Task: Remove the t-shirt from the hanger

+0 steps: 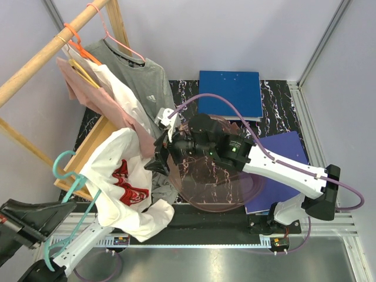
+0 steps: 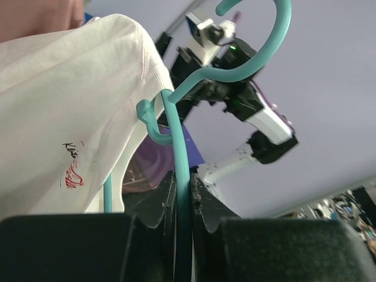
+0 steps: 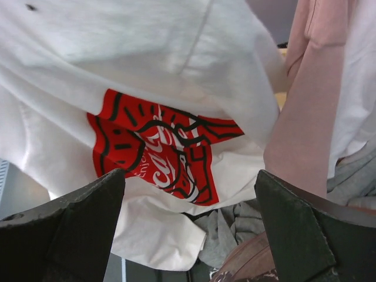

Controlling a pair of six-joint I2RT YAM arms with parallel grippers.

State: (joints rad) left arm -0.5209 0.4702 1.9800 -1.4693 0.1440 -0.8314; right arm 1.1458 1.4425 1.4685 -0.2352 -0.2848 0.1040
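Observation:
A white t-shirt [image 1: 117,170] with a red print hangs on a teal hanger [image 1: 63,170] at the lower left. In the left wrist view the t-shirt [image 2: 70,106] drapes over one hanger arm, and the hanger's [image 2: 179,141] thin stem runs down between the jaws. My left gripper [image 2: 183,197] is shut on that stem, low at the near left [image 1: 59,212]. My right gripper [image 1: 157,157] stands wide open just right of the shirt. In its own view the right gripper [image 3: 191,194] faces the red print of the t-shirt [image 3: 147,88], with nothing between its fingers.
A wooden rail [image 1: 41,59] at the back left carries a grey shirt [image 1: 138,76], a pink garment [image 3: 305,106] and other hung clothes. Grey cloth [image 3: 235,229] lies heaped below the t-shirt. A pink see-through dish [image 1: 217,182], two blue boards [image 1: 230,94] and a wooden frame [image 1: 88,150] are on the table.

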